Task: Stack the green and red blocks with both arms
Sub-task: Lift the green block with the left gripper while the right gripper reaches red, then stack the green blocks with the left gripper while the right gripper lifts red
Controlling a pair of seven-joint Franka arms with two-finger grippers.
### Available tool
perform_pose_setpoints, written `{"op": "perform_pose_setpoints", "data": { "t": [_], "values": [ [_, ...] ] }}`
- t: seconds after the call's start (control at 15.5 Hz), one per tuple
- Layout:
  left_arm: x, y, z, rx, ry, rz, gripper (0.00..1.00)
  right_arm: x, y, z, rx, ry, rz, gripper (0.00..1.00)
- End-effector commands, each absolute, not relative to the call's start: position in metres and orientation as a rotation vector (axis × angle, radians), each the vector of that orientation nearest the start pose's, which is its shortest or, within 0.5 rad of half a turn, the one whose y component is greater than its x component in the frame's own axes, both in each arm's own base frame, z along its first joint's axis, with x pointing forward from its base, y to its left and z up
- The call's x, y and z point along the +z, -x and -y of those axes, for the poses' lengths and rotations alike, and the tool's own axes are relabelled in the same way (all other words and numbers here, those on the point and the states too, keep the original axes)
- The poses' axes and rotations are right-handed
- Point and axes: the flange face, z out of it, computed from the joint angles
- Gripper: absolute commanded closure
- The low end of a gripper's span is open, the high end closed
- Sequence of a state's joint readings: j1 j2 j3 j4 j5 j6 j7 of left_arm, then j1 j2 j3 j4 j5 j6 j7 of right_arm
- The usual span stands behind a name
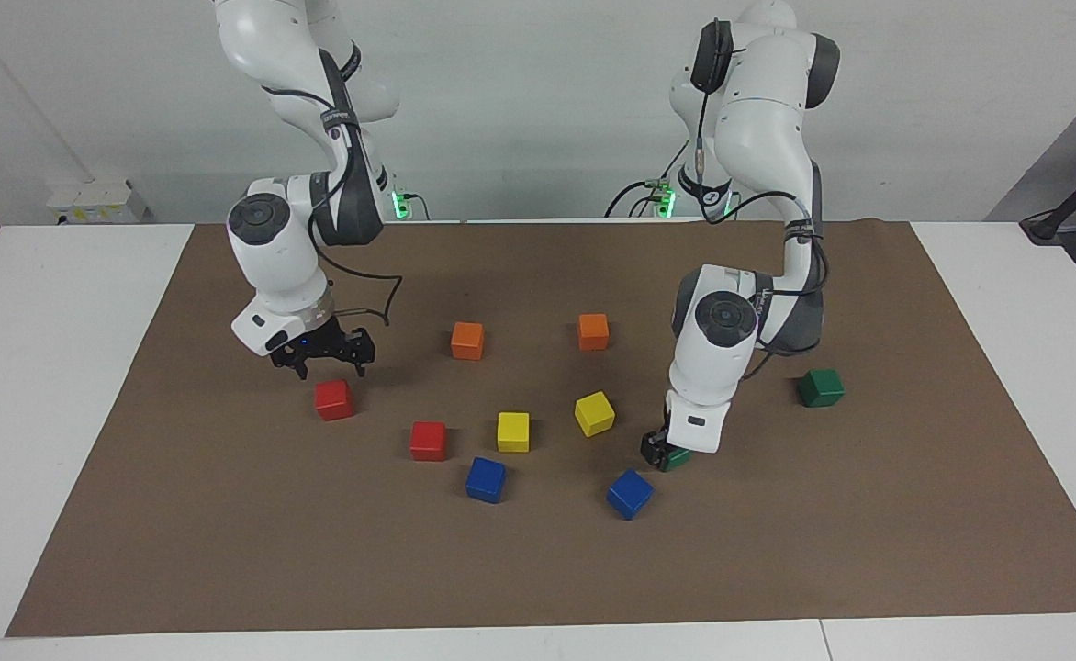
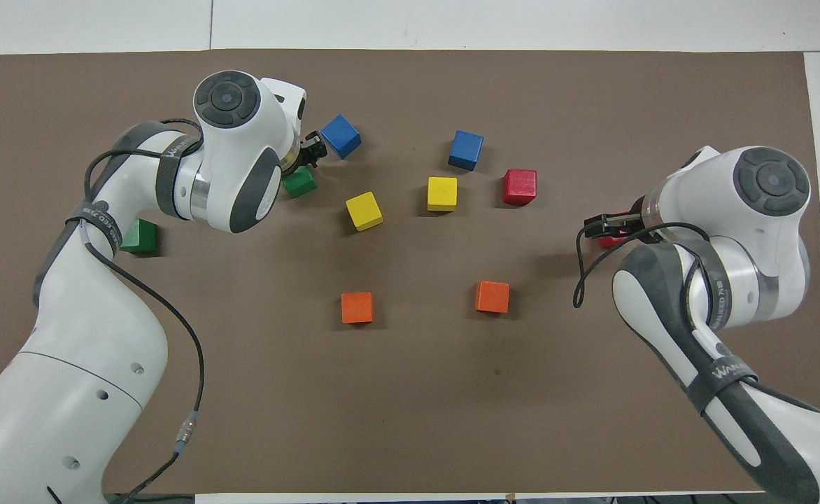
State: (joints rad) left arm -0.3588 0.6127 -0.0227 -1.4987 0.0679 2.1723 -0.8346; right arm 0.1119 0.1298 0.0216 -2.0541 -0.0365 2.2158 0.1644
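Note:
A dark green block [image 1: 678, 457] [image 2: 300, 183] lies on the brown mat, and my left gripper [image 1: 659, 450] [image 2: 310, 150] is down at it, partly covering it. A second green block [image 1: 820, 387] [image 2: 139, 235] sits alone toward the left arm's end of the table. My right gripper [image 1: 325, 363] [image 2: 602, 225] hangs open just above a red block [image 1: 333, 399] [image 2: 609, 242] that rests on the mat, clear of the fingers. Another red block [image 1: 428, 441] [image 2: 520, 187] lies free beside a yellow one.
Two orange blocks [image 1: 467, 340] [image 1: 593, 331] lie nearer to the robots. Two yellow blocks [image 1: 513, 431] [image 1: 595, 413] sit mid-mat. Of the two blue blocks [image 1: 486, 479] [image 1: 630, 493], the second lies close to the left gripper. The brown mat [image 1: 538, 569] covers the table.

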Motion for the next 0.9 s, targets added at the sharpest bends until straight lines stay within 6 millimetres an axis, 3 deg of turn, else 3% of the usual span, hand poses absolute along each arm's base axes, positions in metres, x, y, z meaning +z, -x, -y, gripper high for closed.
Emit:
{"op": "perform_pose_setpoints", "data": {
  "t": [0.0,0.13,0.32,0.45,0.65,0.84],
  "values": [
    [0.315,-0.662,0.259,-0.127,3.032,0.737,1.0,0.397,-0.581,-0.129,-0.077,3.161,-0.152,0.0],
    [0.323,-0.662,0.254,-0.115,3.024,0.736,1.0,0.405,-0.59,-0.156,-0.082,3.153,-0.186,0.0],
    [0.359,-0.665,0.217,-0.091,3.013,0.71,1.0,0.405,-0.613,-0.18,-0.088,3.139,-0.274,0.0],
    [0.387,-0.656,0.182,-0.038,3.015,0.622,1.0,0.397,-0.625,-0.197,-0.081,3.136,-0.304,0.0],
    [0.42,-0.627,0.121,0.015,3.054,0.472,1.0,0.375,-0.643,-0.214,-0.062,3.141,-0.355,0.0],
    [0.438,-0.605,0.058,0.107,3.078,0.258,1.0,0.36,-0.65,-0.206,-0.073,3.174,-0.345,0.0]
  ]
}}
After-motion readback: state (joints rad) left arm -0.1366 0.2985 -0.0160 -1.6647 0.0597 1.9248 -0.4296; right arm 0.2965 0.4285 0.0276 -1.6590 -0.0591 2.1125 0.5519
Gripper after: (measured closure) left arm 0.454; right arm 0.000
